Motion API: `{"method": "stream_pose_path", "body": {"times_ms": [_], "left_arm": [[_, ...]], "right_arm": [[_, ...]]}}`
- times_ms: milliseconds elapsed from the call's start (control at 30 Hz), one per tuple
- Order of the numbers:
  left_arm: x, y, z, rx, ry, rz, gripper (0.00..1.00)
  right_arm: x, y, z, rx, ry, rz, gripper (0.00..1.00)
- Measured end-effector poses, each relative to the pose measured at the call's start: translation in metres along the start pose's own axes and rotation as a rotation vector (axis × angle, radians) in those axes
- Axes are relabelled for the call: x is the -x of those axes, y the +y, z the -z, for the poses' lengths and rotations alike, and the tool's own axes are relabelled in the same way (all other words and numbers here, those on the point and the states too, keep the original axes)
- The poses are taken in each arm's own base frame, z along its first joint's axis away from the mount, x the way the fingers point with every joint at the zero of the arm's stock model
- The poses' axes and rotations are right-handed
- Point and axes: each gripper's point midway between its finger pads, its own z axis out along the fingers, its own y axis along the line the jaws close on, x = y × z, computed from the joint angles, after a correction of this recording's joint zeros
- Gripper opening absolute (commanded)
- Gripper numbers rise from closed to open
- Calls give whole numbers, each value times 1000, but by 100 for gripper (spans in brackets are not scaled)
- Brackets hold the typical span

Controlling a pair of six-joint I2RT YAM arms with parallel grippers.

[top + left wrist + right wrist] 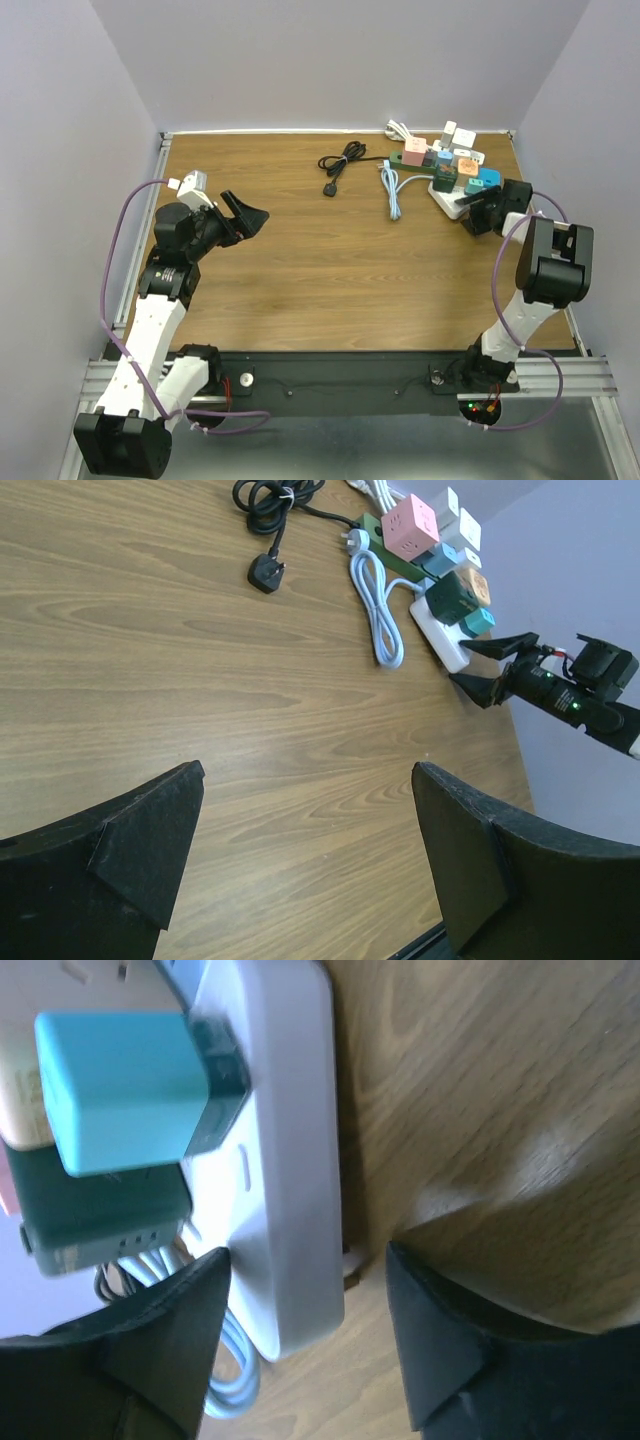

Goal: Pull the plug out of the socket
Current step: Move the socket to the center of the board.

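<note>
The plug [120, 1085], a light blue-green block, sits seated in the white power strip [285, 1160] at the upper right of the overhead view, among other coloured adapters [466, 168] on the worktop [330, 260].

The main risk, as I judge it, is that the right jaws are lined up on the strip's end rather than on the plug. Closing here would grip or shove the strip, and a pull would drag it along with the plug seated. Nothing holds the strip down, so even a good grip on the plug could lift it too.

The right jaws stand partly open, astride the strip's end low in the wrist view, holding nothing. Whether a finger [160, 1340] touches the strip I cannot tell. The left jaws are spread wide and empty at the left of the overhead view, well apart from the strip.
</note>
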Motion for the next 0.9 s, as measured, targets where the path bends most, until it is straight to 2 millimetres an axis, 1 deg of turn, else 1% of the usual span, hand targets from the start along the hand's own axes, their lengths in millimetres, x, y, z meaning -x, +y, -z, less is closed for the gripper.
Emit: {"method": "stream_pose_path", "body": {"times_ms": [33,67,100,133,200,233,267,367,500,567,600,667,700,733,800,900], "left_arm": [[0,0,0,0,0,-1,96],[0,0,0,1,1,-3,96],[0,0,0,1,2,-3,96],[-1,1,0,3,3,-4,96],[-2,1,1,5,6,-5,96],[-2,2,1,6,8,-5,96],[-2,2,1,7,9,-5,96],[-3,2,1,7,10,-6,96],[-3,2,1,5,9,-7,96],[-4,2,0,0,12,-7,96],[-5,2,0,-2,13,-6,96],[-7,3,-1,-7,18,-5,95],[-9,4,-2,-8,23,-4,95],[-11,5,-3,-9,29,-2,95],[-15,7,-4,-9,38,2,95],[-25,12,-8,-6,67,11,95]], "right_arm": [[0,0,-1,0,1,-2,58],[-1,1,-3,5,7,-5,48],[-1,3,-4,17,12,-7,40],[0,8,-4,32,15,-6,27],[-1,9,-4,38,24,-13,16],[-2,10,-2,52,35,-20,5],[-2,12,0,66,37,-19,1],[-5,15,9,97,34,-16,0],[-27,0,33,113,62,-6,0],[-44,-13,50,114,87,-7,0],[-48,-16,55,119,94,-5,0],[-68,-29,74,131,126,0,0],[-73,-33,78,133,135,-1,0],[-83,-38,88,143,149,2,0],[-100,-46,99,157,182,9,0],[-137,-52,115,179,259,53,0]]}}
